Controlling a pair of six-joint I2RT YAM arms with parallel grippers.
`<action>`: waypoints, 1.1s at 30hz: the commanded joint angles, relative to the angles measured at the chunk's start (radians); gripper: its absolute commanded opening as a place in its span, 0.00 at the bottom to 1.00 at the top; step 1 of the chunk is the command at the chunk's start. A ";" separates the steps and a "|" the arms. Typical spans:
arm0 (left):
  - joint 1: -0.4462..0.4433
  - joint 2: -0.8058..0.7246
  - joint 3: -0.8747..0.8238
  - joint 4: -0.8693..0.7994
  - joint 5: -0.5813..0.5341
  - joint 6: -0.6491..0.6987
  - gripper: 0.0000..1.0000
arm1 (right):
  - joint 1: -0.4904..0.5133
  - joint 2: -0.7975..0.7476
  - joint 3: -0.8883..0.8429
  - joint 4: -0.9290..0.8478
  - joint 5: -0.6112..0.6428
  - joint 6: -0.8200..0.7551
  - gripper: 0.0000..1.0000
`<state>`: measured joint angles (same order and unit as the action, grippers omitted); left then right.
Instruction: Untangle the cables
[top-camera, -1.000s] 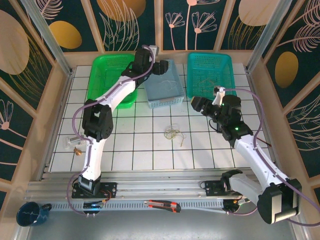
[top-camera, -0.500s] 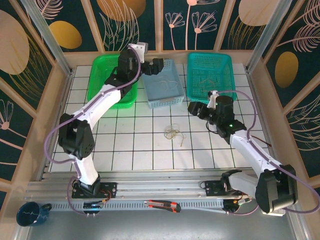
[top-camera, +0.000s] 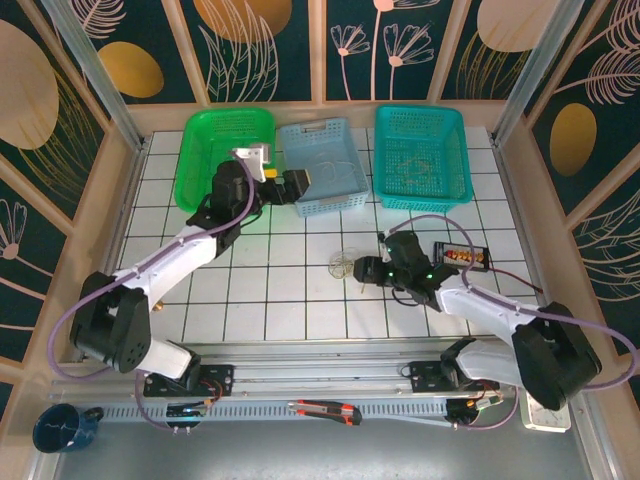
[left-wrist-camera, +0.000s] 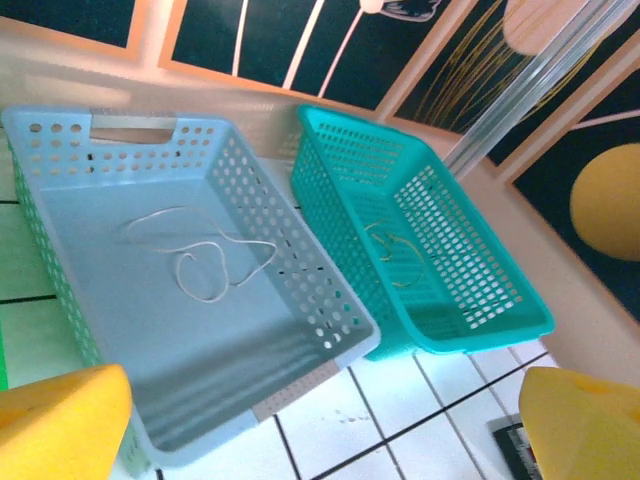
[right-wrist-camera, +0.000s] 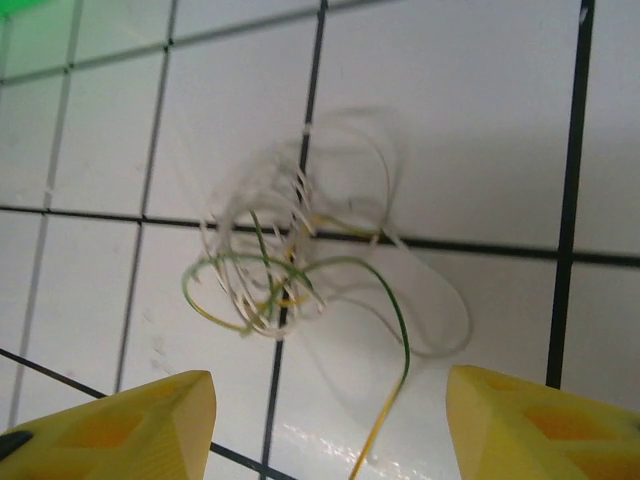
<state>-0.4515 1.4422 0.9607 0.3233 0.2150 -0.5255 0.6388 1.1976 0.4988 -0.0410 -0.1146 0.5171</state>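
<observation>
Left gripper (left-wrist-camera: 322, 425) backs off the basket (left-wrist-camera: 215, 125), jaws wide (one cable (left-wrist-camera: 205, 262) left inside); right gripper (right-wrist-camera: 330, 425), open, drops to the tangle (right-wrist-camera: 285, 265)

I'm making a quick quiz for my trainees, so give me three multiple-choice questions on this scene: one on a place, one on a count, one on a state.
1. Where does the tangle of cables lie?
A. inside a basket
B. on the tiled table
C. draped over an arm

2. How many baskets stand at the far edge?
A. two
B. five
C. three

3. How is the right end effector?
A. open
B. shut on the tangle
C. shut on a basket rim

Answers:
1 B, it rests on white tiles.
2 C, a green basket, a light blue basket and a teal basket.
3 A, its yellow fingers stand apart, the tangle loose ahead.
</observation>
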 joint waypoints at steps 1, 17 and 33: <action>0.004 -0.067 -0.067 0.127 0.024 -0.082 0.99 | 0.056 0.047 -0.015 0.020 0.077 0.039 0.62; 0.004 -0.152 -0.161 0.142 0.005 -0.102 0.99 | 0.153 0.148 0.067 -0.023 0.236 0.044 0.07; 0.004 -0.134 -0.261 0.261 0.147 -0.059 0.99 | 0.007 -0.027 0.420 -0.187 0.030 -0.135 0.00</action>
<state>-0.4515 1.3087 0.7170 0.4892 0.2874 -0.6071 0.6880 1.1908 0.8616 -0.1993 0.0196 0.4297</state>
